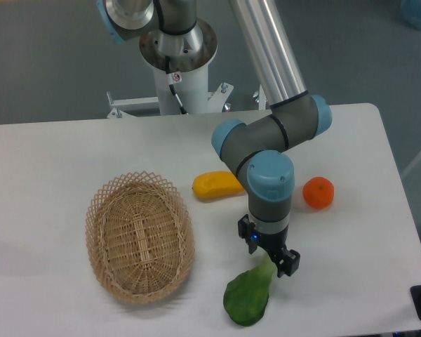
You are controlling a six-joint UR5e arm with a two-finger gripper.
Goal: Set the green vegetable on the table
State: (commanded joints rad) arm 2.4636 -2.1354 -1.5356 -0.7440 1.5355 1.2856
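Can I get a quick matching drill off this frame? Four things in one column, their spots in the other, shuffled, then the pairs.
Things:
1. green vegetable
2. basket
3. orange fruit
4. yellow fruit

Places:
A. on the table, left of the arm, nothing inside
B. right of the arm's wrist
C. near edge, stalk up at the gripper
D. between the basket and the arm

Pairs: 1-C, 2-A, 3-B, 4-D

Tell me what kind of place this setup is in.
Probably a robotics lab or test bench, not a kitchen: an industrial arm on a pedestal, its end effector at a toy green vegetable, over a plain white table with a wicker basket and plastic fruit.
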